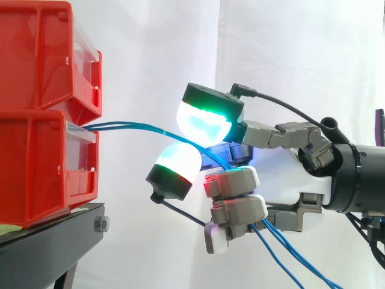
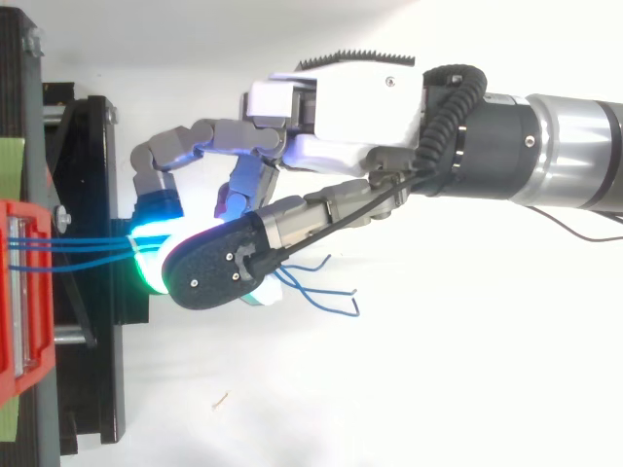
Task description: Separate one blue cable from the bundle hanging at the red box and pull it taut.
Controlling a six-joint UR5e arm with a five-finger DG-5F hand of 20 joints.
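Observation:
Thin blue cables (image 1: 129, 126) leave the gap between two stacked red bins (image 1: 42, 168) and arch rightward and down into my hand (image 1: 289, 174). From above, about three strands (image 2: 88, 245) run side by side from the red bin (image 2: 18, 292) to the hand (image 2: 360, 107). They pass between two green-glowing fingertips (image 1: 204, 120), one above and one below them. The lower fingers (image 1: 234, 182) are curled over the same strands. The hand is shut on the cables; I cannot tell whether a single strand is apart from the others. The loose ends (image 1: 289, 260) hang down from under the hand.
The bins sit on a black stand (image 1: 54, 241) at the left, before a white curtain. In the top view the stand (image 2: 97, 370) stretches along the left side, and the cables' free ends (image 2: 331, 292) curl over the white floor below the hand.

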